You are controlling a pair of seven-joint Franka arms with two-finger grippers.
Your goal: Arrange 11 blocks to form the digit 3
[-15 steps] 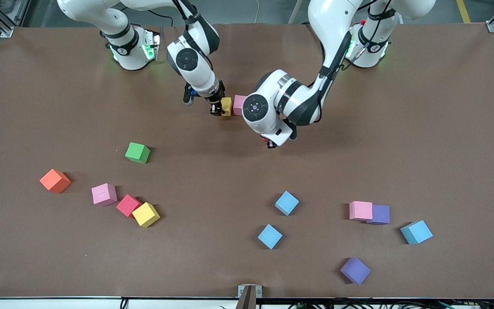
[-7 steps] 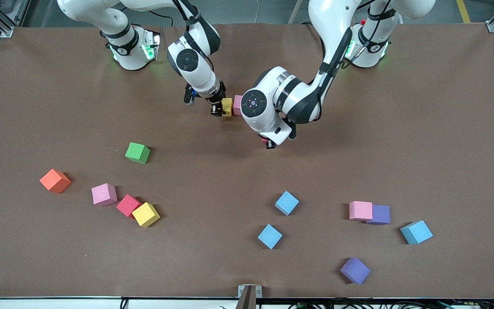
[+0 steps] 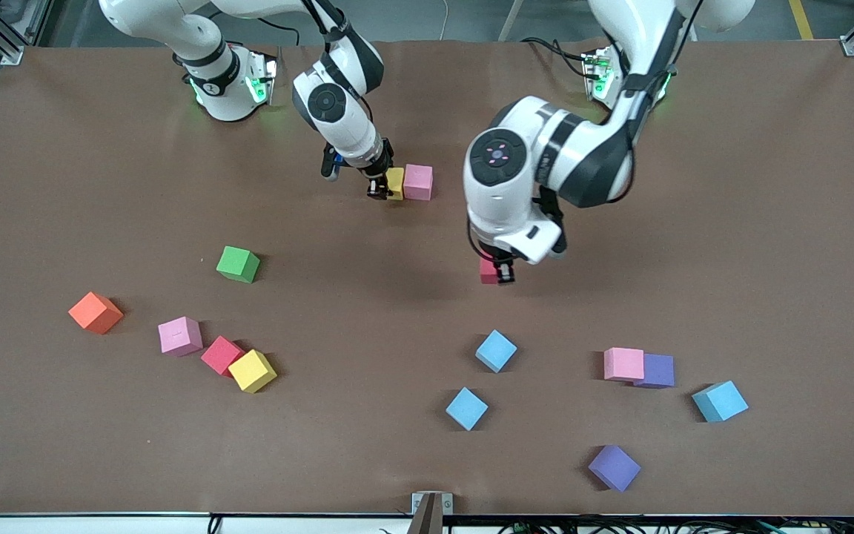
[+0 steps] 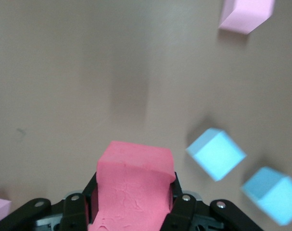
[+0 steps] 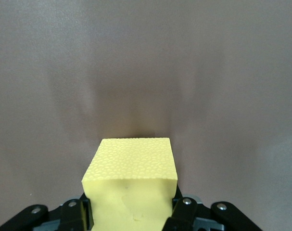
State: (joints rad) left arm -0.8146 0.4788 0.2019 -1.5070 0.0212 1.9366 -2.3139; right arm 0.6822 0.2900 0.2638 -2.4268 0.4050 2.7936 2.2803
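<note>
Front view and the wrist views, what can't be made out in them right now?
- Small red foam cube: front view, mostly hidden by the left gripper.
- Small yellow foam cube: front view, partly covered by the right gripper.
- Light blue foam cubes: left wrist view, blurred.

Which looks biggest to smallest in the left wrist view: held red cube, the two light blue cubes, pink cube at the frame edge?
1. Red cube, largest, but nearest the camera.
2-3. Two light blue cubes, alike; unranked.
4. Pink cube, cropped, so unsure.
</note>
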